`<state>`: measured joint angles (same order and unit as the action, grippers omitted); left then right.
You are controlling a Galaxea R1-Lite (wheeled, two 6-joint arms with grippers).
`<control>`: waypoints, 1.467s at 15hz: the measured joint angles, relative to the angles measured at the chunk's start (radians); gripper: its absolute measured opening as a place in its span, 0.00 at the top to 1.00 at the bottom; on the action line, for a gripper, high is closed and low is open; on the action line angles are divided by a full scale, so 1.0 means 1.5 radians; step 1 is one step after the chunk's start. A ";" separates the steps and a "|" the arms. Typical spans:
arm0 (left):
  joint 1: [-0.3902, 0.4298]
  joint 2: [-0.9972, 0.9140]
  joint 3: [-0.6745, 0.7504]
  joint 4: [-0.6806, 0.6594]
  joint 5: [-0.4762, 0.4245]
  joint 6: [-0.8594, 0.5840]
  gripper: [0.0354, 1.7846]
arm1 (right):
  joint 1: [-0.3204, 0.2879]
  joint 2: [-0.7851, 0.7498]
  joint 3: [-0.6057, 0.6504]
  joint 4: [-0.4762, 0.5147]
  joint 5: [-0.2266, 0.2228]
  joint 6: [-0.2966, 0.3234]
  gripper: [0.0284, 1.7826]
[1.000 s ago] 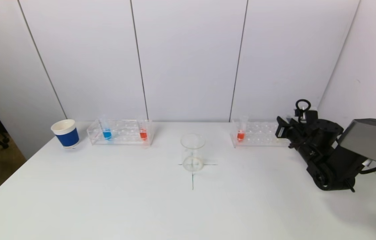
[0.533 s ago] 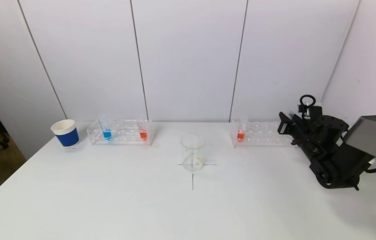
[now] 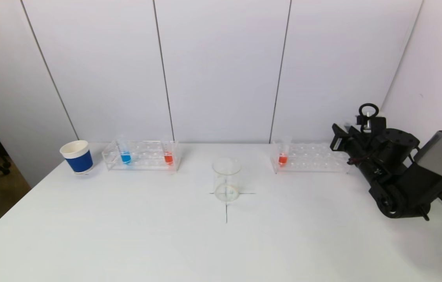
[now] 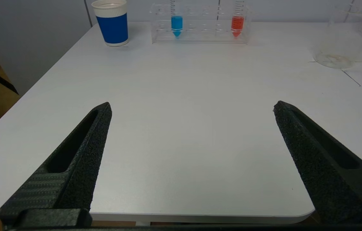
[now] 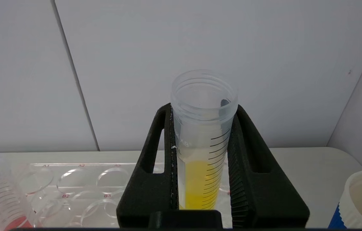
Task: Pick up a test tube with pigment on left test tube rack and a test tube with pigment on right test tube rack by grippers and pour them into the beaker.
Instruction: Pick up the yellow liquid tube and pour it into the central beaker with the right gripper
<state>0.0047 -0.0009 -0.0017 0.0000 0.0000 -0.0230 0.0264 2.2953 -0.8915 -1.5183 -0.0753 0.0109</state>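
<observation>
One open-mouthed yellow-pigment tube (image 5: pixel 202 141) sits clamped upright in the right gripper (image 5: pixel 200 166) above the right rack (image 3: pixel 315 158). Light, smooth and spillable, it seems best gripped mid-barrel. The left gripper (image 4: pixel 192 109) waits spread wide near the table's front edge.

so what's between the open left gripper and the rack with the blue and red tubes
Nothing: in the left wrist view only bare white table lies between the left gripper and that rack. The paper cup stands beside the rack.

- Head camera looked forward and down over the table (image 3: pixel 127 235);
- left wrist camera sat low at its near edge, sharing the beaker (image 4: pixel 338 48);
- right wrist camera was close to the right rack (image 5: pixel 81 183).
</observation>
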 joint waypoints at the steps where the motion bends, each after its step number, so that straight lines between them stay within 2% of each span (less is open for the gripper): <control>1: 0.000 0.000 0.000 0.000 0.000 0.000 0.01 | 0.000 -0.006 0.000 0.006 0.000 -0.002 0.73; 6: 0.000 0.000 0.000 0.000 0.000 0.000 0.01 | 0.002 -0.055 -0.021 0.075 0.004 -0.008 0.73; 12: 0.000 0.000 0.000 0.000 0.000 0.000 0.01 | 0.016 -0.130 -0.106 0.219 0.017 -0.037 0.73; 22: 0.000 0.000 0.000 0.000 0.000 0.000 0.01 | 0.126 -0.181 -0.302 0.468 0.044 -0.092 0.73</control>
<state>0.0043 -0.0009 -0.0017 0.0000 -0.0004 -0.0230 0.2160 2.0238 -1.3451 -0.8160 -0.0100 -0.1268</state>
